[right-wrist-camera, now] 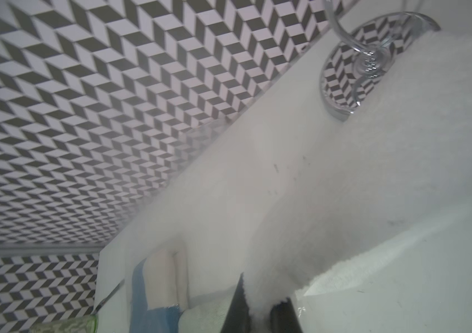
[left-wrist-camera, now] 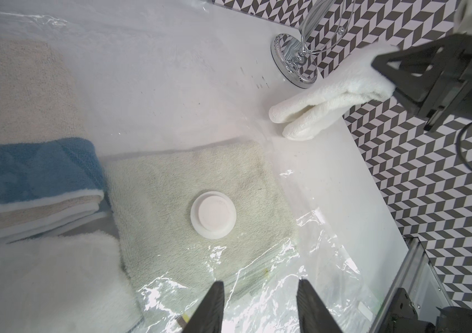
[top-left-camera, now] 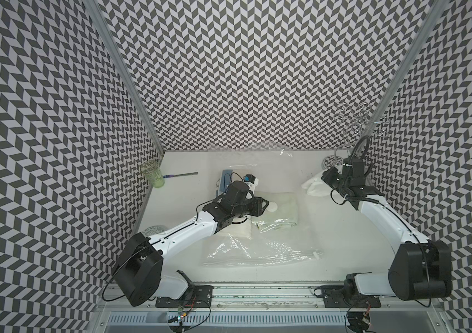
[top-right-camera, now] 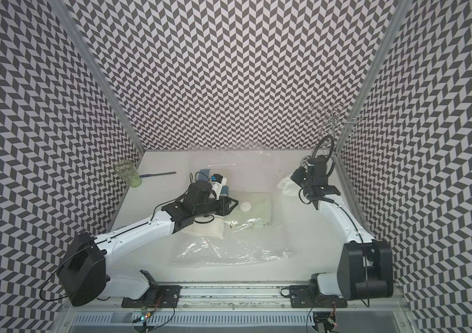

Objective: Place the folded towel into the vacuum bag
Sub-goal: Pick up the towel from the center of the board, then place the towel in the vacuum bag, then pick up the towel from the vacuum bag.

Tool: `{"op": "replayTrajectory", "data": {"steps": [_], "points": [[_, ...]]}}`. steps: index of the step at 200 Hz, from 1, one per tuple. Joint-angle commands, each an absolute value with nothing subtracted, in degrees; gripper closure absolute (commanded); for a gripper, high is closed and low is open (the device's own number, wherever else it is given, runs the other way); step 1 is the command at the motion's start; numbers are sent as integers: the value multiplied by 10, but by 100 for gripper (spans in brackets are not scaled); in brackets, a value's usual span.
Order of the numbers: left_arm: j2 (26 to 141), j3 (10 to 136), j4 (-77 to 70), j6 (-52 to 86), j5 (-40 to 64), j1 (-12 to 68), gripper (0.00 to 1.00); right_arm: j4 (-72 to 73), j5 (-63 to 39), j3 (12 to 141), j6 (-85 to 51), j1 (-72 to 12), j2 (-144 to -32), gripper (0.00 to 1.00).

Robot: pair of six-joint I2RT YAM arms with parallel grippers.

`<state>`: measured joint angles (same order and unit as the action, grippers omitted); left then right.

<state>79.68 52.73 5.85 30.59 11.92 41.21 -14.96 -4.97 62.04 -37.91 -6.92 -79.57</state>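
Both top views show the vacuum bag spread from 6 o'clock, the left pincer apart over it, likely to steady the plastic. At 2 o'clock the right pincer clamps the folded towel, not yet bagged.

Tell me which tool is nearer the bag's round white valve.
Left. The left tool is open just beside the valve; the right tool is far off by the chrome stand, shut on a white towel.
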Motion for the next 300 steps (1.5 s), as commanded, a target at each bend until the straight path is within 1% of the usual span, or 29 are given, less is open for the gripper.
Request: {"op": "replayTrajectory", "data": {"steps": [1, 12, 27, 48, 61, 80, 96, 127, 139, 155, 166, 177, 183, 194, 209, 215, 231, 254, 274, 300], "points": [[782, 536, 64, 313, 125, 415, 56, -175, -58, 710, -328, -139, -812, 100], [780, 537, 66, 314, 123, 414, 56, -188, -71, 751, -322, -176, -826, 100], [775, 538, 72, 314, 115, 414, 56, -187, -116, 786, -332, -212, -839, 100], [755, 540, 87, 317, 85, 412, 56, -169, -177, 780, -361, -245, -831, 100], [730, 539, 101, 323, 58, 405, 56, -138, -219, 734, -384, -248, -808, 100], [680, 530, 124, 333, 16, 392, 57, -108, -268, 633, -407, -249, -766, 100], [640, 519, 133, 337, 7, 378, 57, -106, -292, 537, -401, -248, -729, 100], [620, 510, 146, 337, 31, 372, 57, -154, -274, 376, -348, -225, -690, 100], [630, 507, 140, 341, 52, 373, 56, -178, -262, 338, -322, -203, -694, 100], [651, 504, 121, 346, 69, 385, 57, -195, -230, 314, -297, -180, -693, 97], [669, 509, 111, 345, 78, 399, 56, -198, -223, 316, -286, -174, -695, 93], [691, 522, 106, 341, 88, 419, 57, -211, -230, 331, -274, -169, -699, 84], [703, 528, 105, 337, 92, 431, 56, -217, -239, 341, -268, -168, -700, 77], [722, 534, 98, 333, 101, 456, 57, -233, -244, 359, -258, -163, -697, 60], [743, 537, 82, 332, 120, 480, 57, -250, -231, 376, -253, -145, -681, 45], [752, 538, 74, 333, 128, 489, 57, -251, -231, 378, -249, -130, -677, 41], [780, 541, 51, 335, 161, 500, 57, -233, -246, 374, -234, -105, -673, 37], [824, 544, 6, 346, 214, 505, 59, -180, -285, 360, -227, -106, -693, 33], [869, 557, -17, 356, 246, 505, 65, -138, -305, 342, -229, -110, -708, 32], [926, 585, -6, 356, 239, 499, 76, -115, -298, 329, -232, -118, -720, 33]]}}
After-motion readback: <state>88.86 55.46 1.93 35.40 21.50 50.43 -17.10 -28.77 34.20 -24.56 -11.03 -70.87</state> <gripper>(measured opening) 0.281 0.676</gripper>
